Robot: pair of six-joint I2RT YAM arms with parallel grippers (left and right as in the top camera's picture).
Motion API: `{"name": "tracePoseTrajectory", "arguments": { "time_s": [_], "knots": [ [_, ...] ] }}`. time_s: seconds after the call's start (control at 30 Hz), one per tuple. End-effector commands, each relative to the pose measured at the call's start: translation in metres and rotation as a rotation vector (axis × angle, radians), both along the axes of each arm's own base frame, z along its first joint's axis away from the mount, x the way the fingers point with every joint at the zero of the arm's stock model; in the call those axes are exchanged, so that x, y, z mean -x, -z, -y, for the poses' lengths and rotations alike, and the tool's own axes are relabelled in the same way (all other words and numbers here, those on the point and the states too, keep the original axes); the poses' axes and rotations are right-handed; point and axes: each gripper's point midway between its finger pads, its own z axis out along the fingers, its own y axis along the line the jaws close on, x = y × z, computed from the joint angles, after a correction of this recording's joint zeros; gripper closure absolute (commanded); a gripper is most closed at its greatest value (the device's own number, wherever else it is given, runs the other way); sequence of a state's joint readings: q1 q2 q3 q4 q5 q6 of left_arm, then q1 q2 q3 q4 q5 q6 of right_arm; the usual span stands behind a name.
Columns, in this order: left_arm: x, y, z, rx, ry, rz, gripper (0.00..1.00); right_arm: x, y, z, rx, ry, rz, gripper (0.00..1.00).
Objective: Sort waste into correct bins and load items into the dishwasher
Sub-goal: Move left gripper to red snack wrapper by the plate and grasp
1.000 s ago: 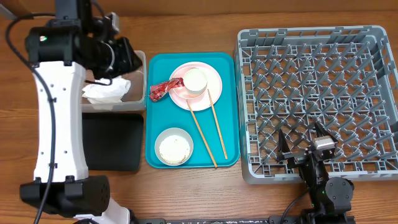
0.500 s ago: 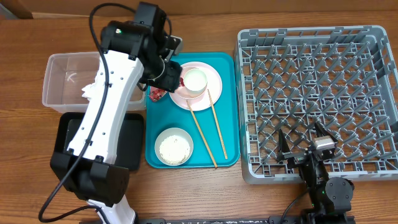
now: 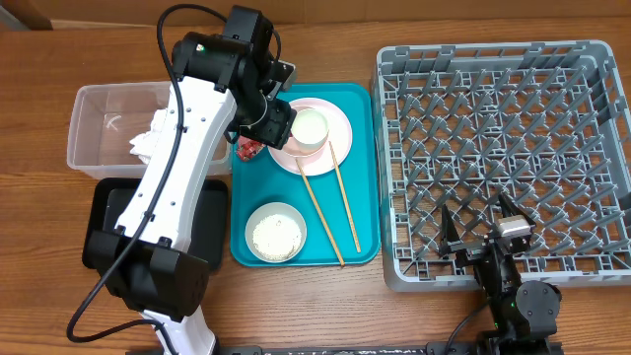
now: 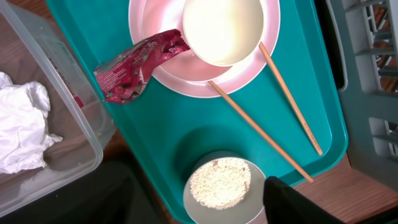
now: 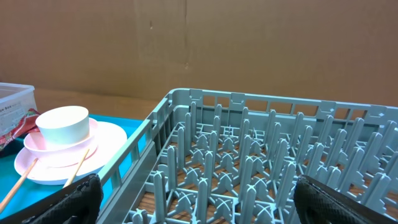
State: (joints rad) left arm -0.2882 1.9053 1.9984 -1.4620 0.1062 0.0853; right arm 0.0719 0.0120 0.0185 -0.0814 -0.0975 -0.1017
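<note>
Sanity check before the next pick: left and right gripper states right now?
Left gripper: open, holding nothing.
Right gripper: open, holding nothing.

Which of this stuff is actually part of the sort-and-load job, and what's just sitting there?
Job: red wrapper, tissue, bowl of rice, pink plate, white cup, chopsticks, clear tub, black tray, grey rack.
Just there: teal tray, table.
</note>
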Motion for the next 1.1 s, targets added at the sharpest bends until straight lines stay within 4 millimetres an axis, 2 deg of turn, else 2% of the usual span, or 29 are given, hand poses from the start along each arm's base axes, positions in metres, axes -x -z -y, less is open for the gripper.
{"name": "tracePoseTrajectory", "arguments": {
  "time_s": [0.0, 0.03, 0.07, 0.13, 0.17, 0.2, 0.23, 0.4, 0.5, 0.63, 0.77, 0.93, 1.07],
  "knots": [
    [-0.003, 0.004, -0.003, -0.023, 0.007, 0.004, 0.07, 0.000, 0.002, 0.000, 0.000, 0.000, 0.003, 0.00],
    [-0.003, 0.004, -0.005, -0.033, 0.005, 0.007, 0.02, 0.000, 0.002, 0.000, 0.000, 0.000, 0.003, 0.00],
    [-0.004, 0.004, -0.006, -0.039, 0.004, 0.009, 0.09, 0.000, 0.002, 0.000, 0.000, 0.001, 0.003, 0.00],
    [-0.005, 0.005, -0.006, -0.042, 0.019, 0.015, 0.44, 0.000, 0.002, 0.000, 0.000, 0.001, 0.003, 0.00],
    [-0.006, 0.007, -0.006, -0.042, 0.021, 0.017, 0.48, 0.000, 0.002, 0.000, 0.000, 0.001, 0.003, 0.00],
    [-0.006, 0.008, -0.006, -0.043, 0.024, 0.018, 0.48, 0.000, 0.002, 0.000, 0.000, 0.000, 0.003, 0.00],
    [-0.007, 0.010, -0.005, -0.044, 0.032, 0.019, 0.44, 0.000, 0.002, 0.000, 0.000, 0.000, 0.003, 0.00],
    [-0.008, 0.026, -0.005, -0.055, 0.075, 0.012, 0.34, 0.000, 0.002, 0.000, 0.000, 0.001, 0.003, 0.00],
    [-0.010, 0.038, -0.008, -0.078, 0.096, 0.015, 0.31, 0.000, 0.002, 0.000, 0.000, 0.000, 0.003, 0.00],
    [-0.018, 0.050, -0.016, -0.130, 0.084, 0.044, 0.31, 0.000, 0.002, 0.000, 0.000, 0.000, 0.003, 0.00],
    [-0.025, 0.053, -0.015, -0.134, 0.108, 0.070, 0.35, 0.000, 0.002, 0.000, 0.000, 0.000, 0.003, 0.00],
    [-0.030, 0.059, -0.013, -0.140, 0.166, 0.098, 0.36, 0.000, 0.002, 0.000, 0.000, 0.000, 0.003, 0.00],
    [-0.030, 0.080, -0.016, -0.166, 0.217, 0.096, 0.36, 0.000, 0.002, 0.000, 0.000, 0.001, 0.003, 0.00]
  ]
}}
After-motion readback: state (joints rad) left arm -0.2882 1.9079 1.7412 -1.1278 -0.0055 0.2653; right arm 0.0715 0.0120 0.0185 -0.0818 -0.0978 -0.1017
